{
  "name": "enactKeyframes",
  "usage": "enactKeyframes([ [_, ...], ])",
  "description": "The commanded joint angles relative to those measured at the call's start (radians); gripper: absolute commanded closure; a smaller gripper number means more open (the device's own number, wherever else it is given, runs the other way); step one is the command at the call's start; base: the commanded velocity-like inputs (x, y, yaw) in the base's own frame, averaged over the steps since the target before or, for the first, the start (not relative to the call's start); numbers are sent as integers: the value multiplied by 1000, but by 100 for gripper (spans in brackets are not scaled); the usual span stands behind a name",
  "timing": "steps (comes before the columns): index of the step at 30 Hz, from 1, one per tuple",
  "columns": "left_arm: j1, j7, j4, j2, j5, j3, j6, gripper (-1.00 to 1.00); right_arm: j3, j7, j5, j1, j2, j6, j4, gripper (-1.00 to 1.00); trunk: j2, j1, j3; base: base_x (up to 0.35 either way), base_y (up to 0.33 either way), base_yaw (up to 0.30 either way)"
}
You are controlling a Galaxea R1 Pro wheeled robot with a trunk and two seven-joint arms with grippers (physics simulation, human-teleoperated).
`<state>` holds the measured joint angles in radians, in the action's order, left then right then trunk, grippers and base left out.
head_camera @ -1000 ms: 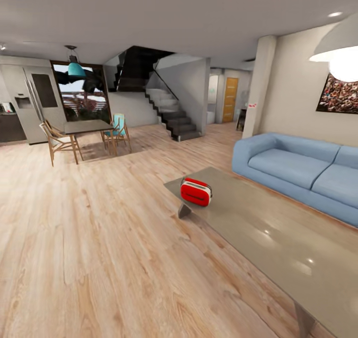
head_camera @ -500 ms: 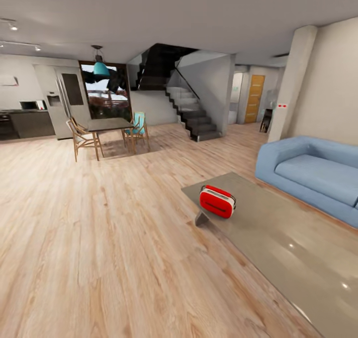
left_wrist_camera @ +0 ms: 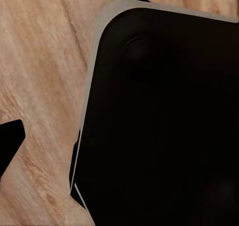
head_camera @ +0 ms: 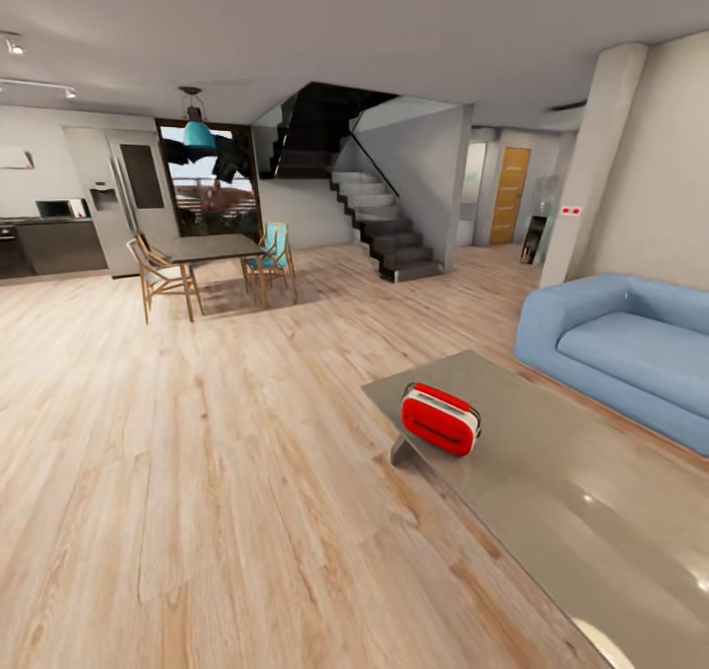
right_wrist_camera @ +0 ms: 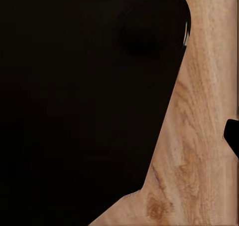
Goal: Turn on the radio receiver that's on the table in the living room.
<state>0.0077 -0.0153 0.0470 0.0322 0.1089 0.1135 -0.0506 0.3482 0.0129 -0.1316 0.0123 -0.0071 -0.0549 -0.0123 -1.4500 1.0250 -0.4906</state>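
Far left, against the kitchen wall: a steel fridge [head_camera: 123, 201], well out of the way. Just right of it, a dark dining table [head_camera: 212, 247] ringed by wooden chairs [head_camera: 158, 277] under a teal pendant lamp [head_camera: 198, 134], kept clear of the open plank floor [head_camera: 197, 472] that gives a wheeled base room to roll. Mid-frame, a dark staircase [head_camera: 384, 226]. Lower right of centre, the radio receiver [head_camera: 440, 419], bright red, lying near the close corner of the low glossy bench [head_camera: 591, 511], handle side up, within likely reach once alongside. Farthest right, a blue sofa [head_camera: 630, 344] flanking the bench. On both wrist cameras, dark robot body over floorboards; finger state impossible to tell. Approach apparently not yet finished; switch untouched.
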Motion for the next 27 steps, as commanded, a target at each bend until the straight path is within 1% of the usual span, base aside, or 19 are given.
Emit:
enactKeyframes([
  [1, 0, 0, 0, 0, 0, 0, 0, -100, 0, 0, 0, 0, 0, 0, 0, -100, 0, 0, 0, 325, 0, 0],
  [27, 0, 0, 0, 1, 0, 0, 0, -100, 0, 1, 0, 0, -1, 1, 0, -100, 0, 0, 0, 325, 0, 0],
])
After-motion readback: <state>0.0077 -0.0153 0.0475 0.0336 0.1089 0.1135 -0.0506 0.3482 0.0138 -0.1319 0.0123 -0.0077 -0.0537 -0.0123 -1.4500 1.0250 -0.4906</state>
